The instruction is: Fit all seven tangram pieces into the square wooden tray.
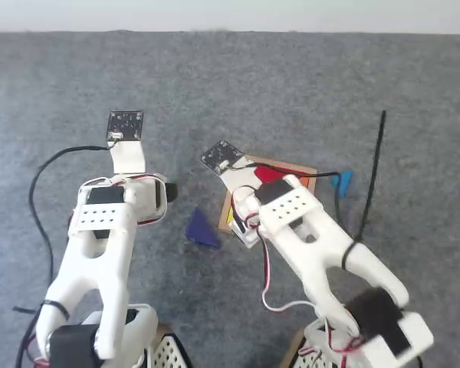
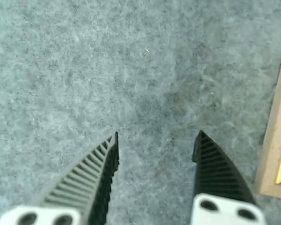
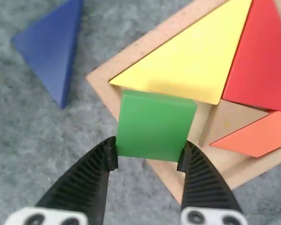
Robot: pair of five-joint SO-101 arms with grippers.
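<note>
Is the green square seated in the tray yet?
Not seated: the right gripper holds the green square, which overlaps the yellow triangle and the rim of the tray.

Two white plastic arms [image 1: 100, 253], black ridged pincer fingers [image 2: 96, 173], black cables [image 1: 377, 153].

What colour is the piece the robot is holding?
Green. The piece shows best in the right wrist view.
</note>
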